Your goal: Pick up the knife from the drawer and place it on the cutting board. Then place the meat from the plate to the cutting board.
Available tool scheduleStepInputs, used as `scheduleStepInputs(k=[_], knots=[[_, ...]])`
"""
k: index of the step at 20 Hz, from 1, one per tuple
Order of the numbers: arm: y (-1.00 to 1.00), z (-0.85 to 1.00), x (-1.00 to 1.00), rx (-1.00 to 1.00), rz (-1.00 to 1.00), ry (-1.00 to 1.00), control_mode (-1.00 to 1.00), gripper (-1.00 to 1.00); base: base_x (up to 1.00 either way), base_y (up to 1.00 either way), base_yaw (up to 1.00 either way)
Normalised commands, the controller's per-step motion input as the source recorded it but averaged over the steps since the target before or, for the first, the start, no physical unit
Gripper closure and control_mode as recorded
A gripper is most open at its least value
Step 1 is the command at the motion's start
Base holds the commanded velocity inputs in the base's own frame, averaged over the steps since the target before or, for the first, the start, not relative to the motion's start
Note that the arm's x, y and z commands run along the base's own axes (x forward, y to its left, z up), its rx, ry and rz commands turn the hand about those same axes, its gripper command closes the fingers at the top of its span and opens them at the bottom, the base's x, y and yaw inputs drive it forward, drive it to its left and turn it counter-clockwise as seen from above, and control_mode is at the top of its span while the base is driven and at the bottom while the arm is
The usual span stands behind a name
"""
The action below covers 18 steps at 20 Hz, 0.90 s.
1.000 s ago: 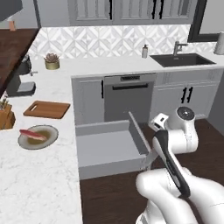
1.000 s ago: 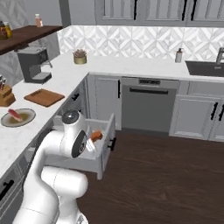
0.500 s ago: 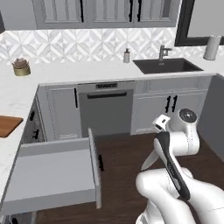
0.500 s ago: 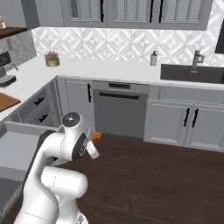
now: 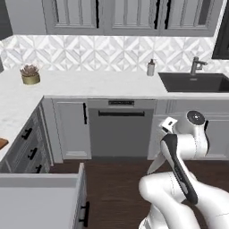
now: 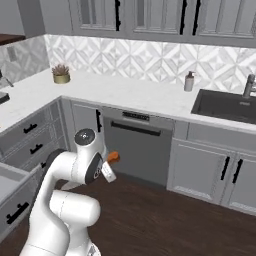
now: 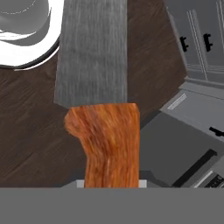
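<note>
Kitchen: sink (image 5: 197, 82), cabinets (image 6: 210, 172), dishwasher (image 5: 120, 129)

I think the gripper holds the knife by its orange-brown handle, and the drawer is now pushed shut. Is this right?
Not quite. The gripper does hold the knife by its orange-brown handle, but the drawer stands pulled out, as the left base view shows at lower left.

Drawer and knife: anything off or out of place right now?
The drawer stands pulled out and empty. The knife is off the counter, its orange-brown handle clamped in the gripper above the dark wood floor. Nothing looks spilled or damaged.
</note>
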Motion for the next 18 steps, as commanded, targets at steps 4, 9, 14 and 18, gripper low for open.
scheduleStepInputs(k=[4,9,14,18], knots=[[0.00,0.00,0.00,0.00,0.00,0.00,1.00,1.00,1.00,-0.49,0.35],[0.00,0.00,0.00,0.00,0.00,0.00,1.00,1.00,1.00,-0.47,0.47],[0.00,0.00,0.00,0.00,0.00,0.00,1.00,1.00,0.83,-0.18,0.71],[0.00,0.00,0.00,0.00,0.00,0.00,1.00,1.00,0.76,-0.15,0.74]])
